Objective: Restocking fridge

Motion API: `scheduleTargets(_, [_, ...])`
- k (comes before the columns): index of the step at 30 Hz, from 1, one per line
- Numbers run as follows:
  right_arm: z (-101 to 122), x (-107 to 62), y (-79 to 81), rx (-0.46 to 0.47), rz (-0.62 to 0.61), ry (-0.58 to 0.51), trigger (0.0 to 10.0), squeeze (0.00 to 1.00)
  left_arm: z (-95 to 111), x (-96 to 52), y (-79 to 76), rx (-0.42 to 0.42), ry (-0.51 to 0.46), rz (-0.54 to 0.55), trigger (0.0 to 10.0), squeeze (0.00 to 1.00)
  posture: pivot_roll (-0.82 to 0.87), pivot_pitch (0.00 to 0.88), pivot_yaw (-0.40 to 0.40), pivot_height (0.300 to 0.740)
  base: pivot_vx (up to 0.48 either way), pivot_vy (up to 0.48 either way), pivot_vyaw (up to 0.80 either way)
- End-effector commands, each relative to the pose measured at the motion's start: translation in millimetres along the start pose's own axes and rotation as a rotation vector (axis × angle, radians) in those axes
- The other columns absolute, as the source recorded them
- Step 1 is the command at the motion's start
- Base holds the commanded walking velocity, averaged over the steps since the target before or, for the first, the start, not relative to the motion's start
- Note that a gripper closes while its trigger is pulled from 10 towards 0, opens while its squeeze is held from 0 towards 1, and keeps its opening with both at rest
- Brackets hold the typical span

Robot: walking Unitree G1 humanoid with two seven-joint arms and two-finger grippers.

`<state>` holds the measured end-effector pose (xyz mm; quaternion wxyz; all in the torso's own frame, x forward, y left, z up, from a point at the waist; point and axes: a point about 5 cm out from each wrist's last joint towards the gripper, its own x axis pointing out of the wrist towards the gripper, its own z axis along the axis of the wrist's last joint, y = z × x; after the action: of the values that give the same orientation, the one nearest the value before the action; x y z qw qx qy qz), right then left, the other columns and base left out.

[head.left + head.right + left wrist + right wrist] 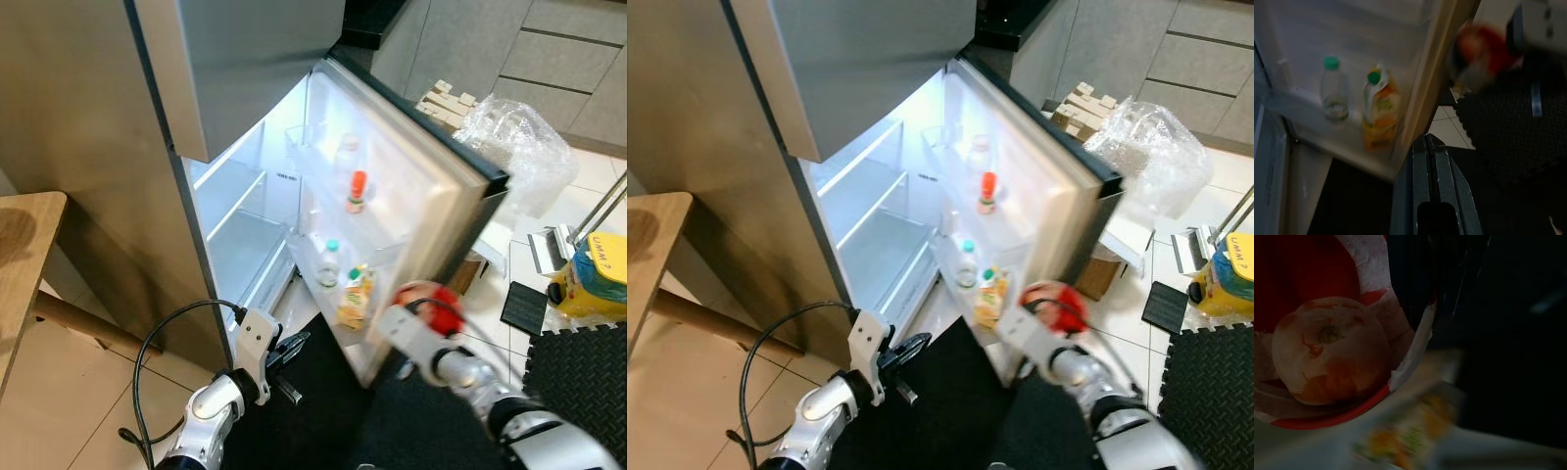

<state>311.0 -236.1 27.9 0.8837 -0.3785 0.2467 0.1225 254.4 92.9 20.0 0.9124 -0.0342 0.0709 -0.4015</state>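
The fridge stands open, its inner shelves (pixel 245 230) bare and lit. The door rack (pixel 377 250) holds an orange juice carton (pixel 355 294), a green-capped water bottle (pixel 329 262), an orange-capped bottle (pixel 357 192) and a clear bottle (pixel 347 152). My right gripper (pixel 423 311) is shut on a red and white pack (pixel 436 302) printed with a round fruit (pixel 1327 350), close to the door's lower rack beside the juice carton. My left gripper (pixel 294 360) hangs low in front of the fridge's foot, fingers (pixel 1431 166) shut on nothing. The carton (pixel 1380 110) and water bottle (pixel 1334 93) show in the left wrist view.
A wooden table (pixel 24 255) stands at the left. Behind the door lie a crumpled plastic bag (pixel 514 147) and a cardboard box (pixel 470 274). A yellow and blue container (pixel 598 279) and black mats (pixel 578 372) sit on the tiled floor at the right.
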Motion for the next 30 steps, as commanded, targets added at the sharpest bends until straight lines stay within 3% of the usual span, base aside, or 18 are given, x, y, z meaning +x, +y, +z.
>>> scheduleTargets(1, [-9.8, -3.3, -17.8, 0.066, -0.113, 0.055, 10.0, 0.00, -2.2, -0.3, -4.2, -0.019, 0.003, -0.015, 10.0, 0.00, -0.16, 0.094, -0.035, 0.700, 0.000, 0.000, 0.00])
scheduleTargets(5, [-17.6, -6.2, -20.8, 0.064, -0.130, 0.083, 10.0, 0.00, -2.7, -0.8, -4.5, -0.018, 0.005, -0.017, 10.0, 0.00, -0.16, 0.095, -0.035, 0.700, 0.000, 0.000, 0.00])
scheduleTargets(15, [-23.1, -6.4, 18.7, 0.005, -0.005, 0.074, 10.0, 0.00, -0.3, -0.4, -3.4, -0.012, 0.014, -0.030, 10.0, 0.00, -0.16, 0.094, -0.026, 0.700, 0.000, 0.000, 0.00])
scheduleTargets(21, [-20.4, -5.3, 26.1, 0.036, 0.014, 0.069, 10.0, 0.00, -2.3, 0.0, -1.5, -0.007, 0.035, -0.005, 10.0, 0.00, -0.16, 0.095, -0.028, 0.700, 0.000, 0.000, 0.00])
scheduleTargets(23, [-20.9, -5.3, 32.8, 0.086, 0.029, 0.073, 10.0, 0.00, -12.5, -0.8, 5.8, 0.001, 0.119, 0.107, 10.0, 0.00, -0.15, 0.096, -0.030, 0.700, 0.000, 0.000, 0.00])
scheduleTargets(25, [-23.6, -6.4, 45.7, 0.197, 0.058, 0.090, 10.0, 0.00, -34.1, -9.8, 16.4, -0.002, 0.283, 0.283, 10.0, 0.00, -0.14, 0.098, -0.029, 0.700, 0.000, 0.000, 0.00])
scheduleTargets(26, [-23.6, -6.4, 45.7, 0.197, 0.058, 0.090, 10.0, 0.00, -34.1, -9.8, 16.4, -0.002, 0.283, 0.283, 10.0, 0.00, -0.14, 0.098, -0.029, 0.700, 0.000, 0.000, 0.00])
scheduleTargets(28, [-28.6, -10.0, 68.9, 0.293, 0.115, 0.112, 10.0, 0.00, -59.7, -33.1, 20.9, -0.007, 0.435, 0.420, 10.0, 0.00, -0.14, 0.102, -0.024, 0.700, 0.000, 0.000, 0.00])
scheduleTargets(30, [-30.2, -11.6, 76.8, 0.310, 0.133, 0.118, 10.0, 0.00, -67.0, -41.5, 21.4, -0.017, 0.473, 0.459, 10.0, 0.00, -0.14, 0.102, -0.024, 0.700, 0.000, 0.000, 0.00])
